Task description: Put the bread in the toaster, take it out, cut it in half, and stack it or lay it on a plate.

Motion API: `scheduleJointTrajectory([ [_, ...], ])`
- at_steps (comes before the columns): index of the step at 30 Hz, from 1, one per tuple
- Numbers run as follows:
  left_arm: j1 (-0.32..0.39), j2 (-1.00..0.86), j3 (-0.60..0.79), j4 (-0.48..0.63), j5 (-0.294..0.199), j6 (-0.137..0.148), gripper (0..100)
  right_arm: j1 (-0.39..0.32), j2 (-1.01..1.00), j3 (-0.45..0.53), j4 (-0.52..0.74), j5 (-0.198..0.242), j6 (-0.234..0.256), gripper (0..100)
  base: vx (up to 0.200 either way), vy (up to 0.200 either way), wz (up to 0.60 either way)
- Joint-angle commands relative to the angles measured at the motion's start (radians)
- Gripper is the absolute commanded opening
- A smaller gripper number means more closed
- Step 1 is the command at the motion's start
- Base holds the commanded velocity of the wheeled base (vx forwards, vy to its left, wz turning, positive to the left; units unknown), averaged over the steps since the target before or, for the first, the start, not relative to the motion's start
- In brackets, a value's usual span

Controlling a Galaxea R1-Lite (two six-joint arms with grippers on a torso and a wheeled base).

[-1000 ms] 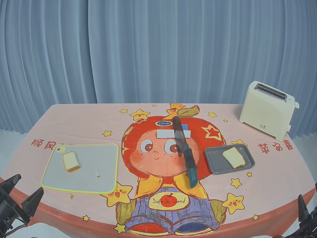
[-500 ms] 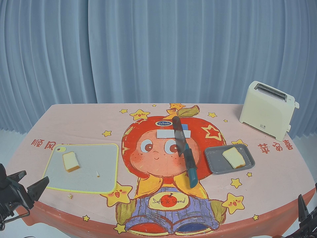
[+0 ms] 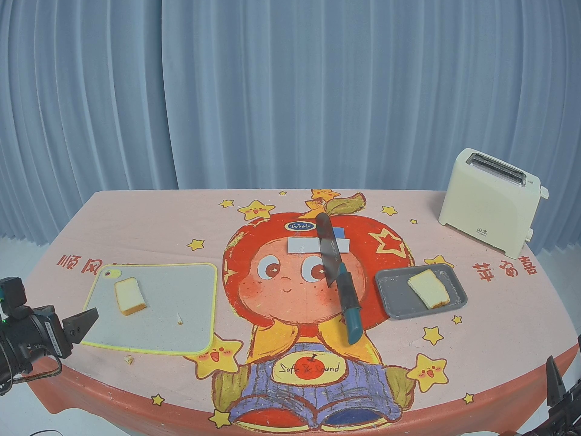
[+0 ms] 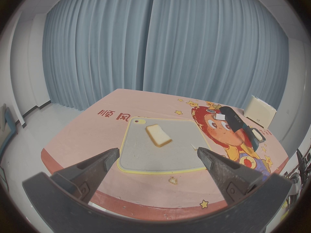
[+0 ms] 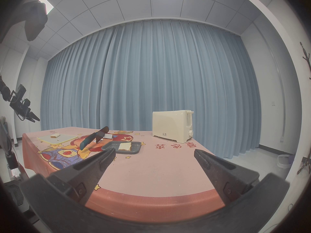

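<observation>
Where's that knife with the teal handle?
In the head view, the teal-handled knife lies mid-table, between the yellow-rimmed grey cutting board on the left and the dark grey tray on the right.

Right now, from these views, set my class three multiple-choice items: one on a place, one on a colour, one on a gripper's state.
1. Where does the knife lie? A between the cutting board and the tray; B on the cutting board; C in the tray.
2. What colour is the knife's handle? A red; B yellow; C teal.
3. How is the left gripper? A shut, empty; B open; C shut on the knife.
Answers: 1 A, it rests on the table between them. 2 C, the handle is teal. 3 B, its fingers stand wide apart.
</observation>
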Motion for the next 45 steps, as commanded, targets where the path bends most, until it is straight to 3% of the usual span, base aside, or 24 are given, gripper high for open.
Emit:
scheduleJointTrajectory([
  [1, 0.001, 0.12, -0.033, 0.0, 0.005, -0.004, 100, 0.0, -0.016, 0.018, 0.0, 0.001, 0.0, 100, 0.0, 0.0, 0.0],
  [6, 0.007, 0.222, -0.082, 0.001, 0.02, -0.063, 100, 0.0, -0.016, 0.018, 0.0, 0.001, 0.0, 100, 0.0, 0.0, 0.0],
  [20, 0.075, 0.39, -0.156, 0.001, 0.02, -0.126, 100, 0.001, -0.016, 0.018, 0.0, 0.001, 0.0, 100, 0.0, 0.0, 0.0],
  [29, 0.078, 0.444, -0.162, 0.001, 0.023, -0.126, 100, 0.001, -0.016, 0.018, 0.0, 0.001, 0.0, 100, 0.0, 0.0, 0.0],
  [32, 0.076, 0.492, -0.162, 0.0, 0.068, -0.126, 100, 0.0, -0.016, 0.018, 0.0, 0.001, 0.0, 100, 0.0, 0.0, 0.0],
  [40, 0.076, 0.528, -0.188, 0.001, 0.082, -0.126, 100, 0.001, -0.016, 0.018, 0.0, 0.001, 0.0, 100, 0.0, 0.0, 0.0],
  [45, 0.079, 0.573, -0.2, 0.001, 0.118, -0.127, 100, 0.0, -0.016, 0.018, 0.0, 0.001, 0.0, 100, 0.0, 0.0, 0.0],
])
